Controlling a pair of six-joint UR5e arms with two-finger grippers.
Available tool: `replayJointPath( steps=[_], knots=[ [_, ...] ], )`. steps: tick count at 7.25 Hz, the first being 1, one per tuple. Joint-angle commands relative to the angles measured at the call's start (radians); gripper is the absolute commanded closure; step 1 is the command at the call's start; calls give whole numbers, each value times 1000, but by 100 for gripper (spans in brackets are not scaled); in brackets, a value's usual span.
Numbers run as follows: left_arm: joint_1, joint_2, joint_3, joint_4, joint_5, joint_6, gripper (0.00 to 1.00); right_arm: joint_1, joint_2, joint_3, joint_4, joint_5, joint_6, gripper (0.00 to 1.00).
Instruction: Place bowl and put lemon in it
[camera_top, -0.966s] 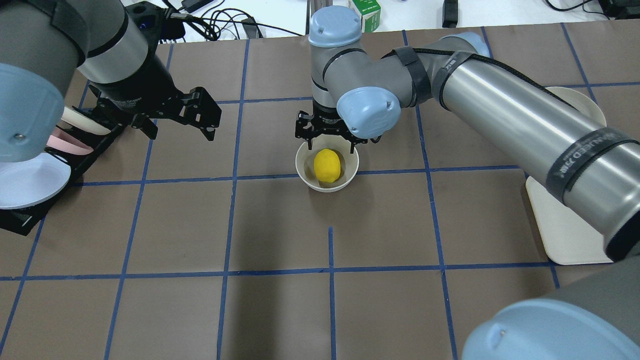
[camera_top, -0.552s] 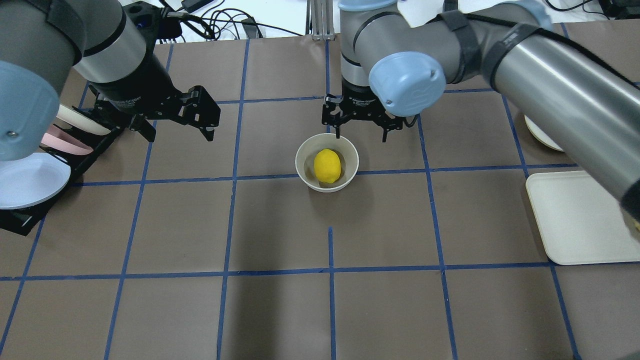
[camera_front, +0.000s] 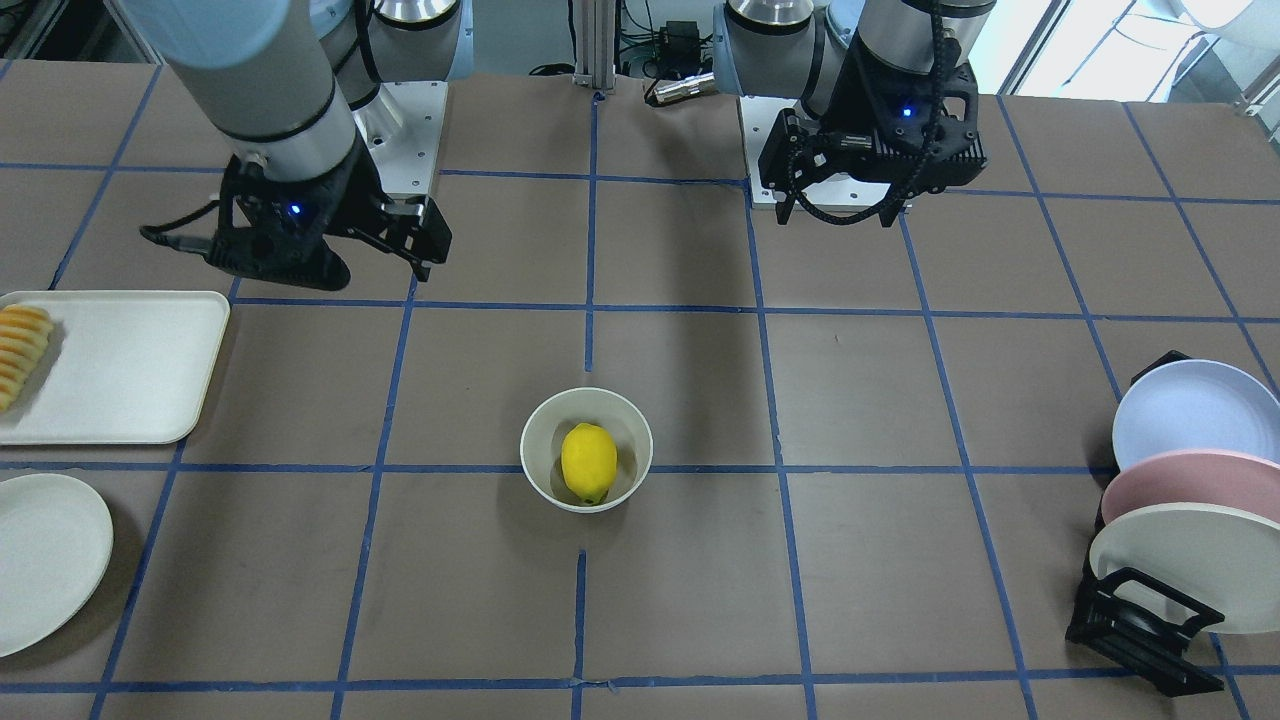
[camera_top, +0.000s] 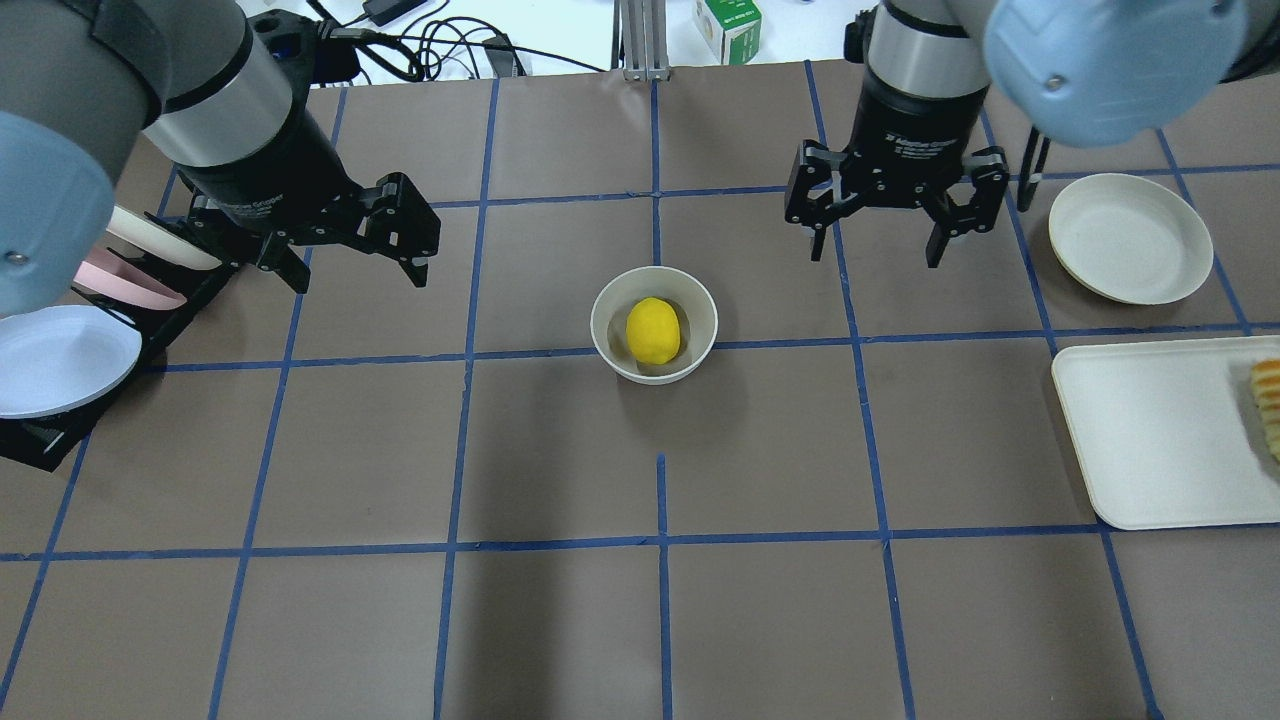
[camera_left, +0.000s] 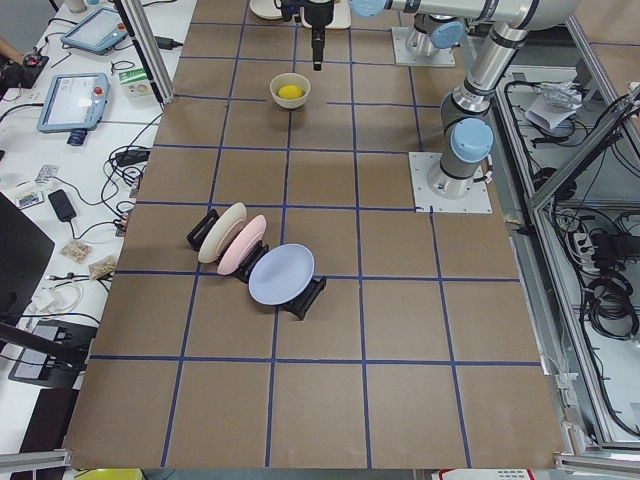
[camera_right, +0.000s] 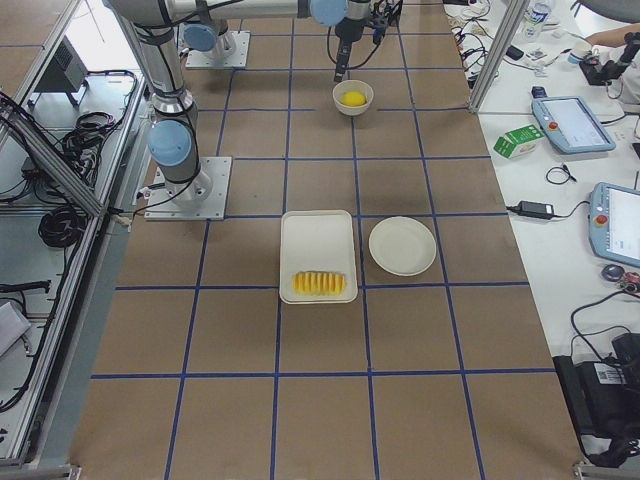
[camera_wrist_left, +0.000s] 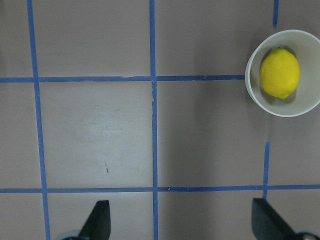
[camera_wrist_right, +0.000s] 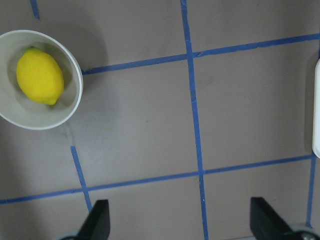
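Note:
The off-white bowl (camera_top: 607, 340) stands upright near the table's middle with the yellow lemon (camera_top: 653, 330) lying inside it. Bowl (camera_front: 540, 460) and lemon (camera_front: 588, 461) also show in the front view, in the left wrist view (camera_wrist_left: 255, 97) and in the right wrist view (camera_wrist_right: 70, 107). My right gripper (camera_top: 876, 255) is open and empty, raised above the table to the right of the bowl and apart from it. My left gripper (camera_top: 360, 277) is open and empty, raised to the left of the bowl.
A black rack (camera_top: 45, 440) with pastel plates stands at the left edge. A flat cream plate (camera_top: 1128, 237) and a cream tray (camera_top: 1150, 440) with a ridged bread roll (camera_top: 1267, 405) lie at the right. Cables and a green carton (camera_top: 730, 25) lie beyond the far edge.
My right gripper, open and empty, has lifted from over the bowl and moved away to the right. The lemon stays in the bowl. The left arm has not moved.

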Motion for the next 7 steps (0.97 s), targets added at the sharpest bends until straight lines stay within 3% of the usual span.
replayJointPath(
  steps=[1,7],
  knots=[
    [-1,4,0,3,-1,2,0,-80,-72,10,46,0,-95,0],
    [2,3,2,8,-1,9,0,-91,-105,53,40,3,-106,0]
  ],
)
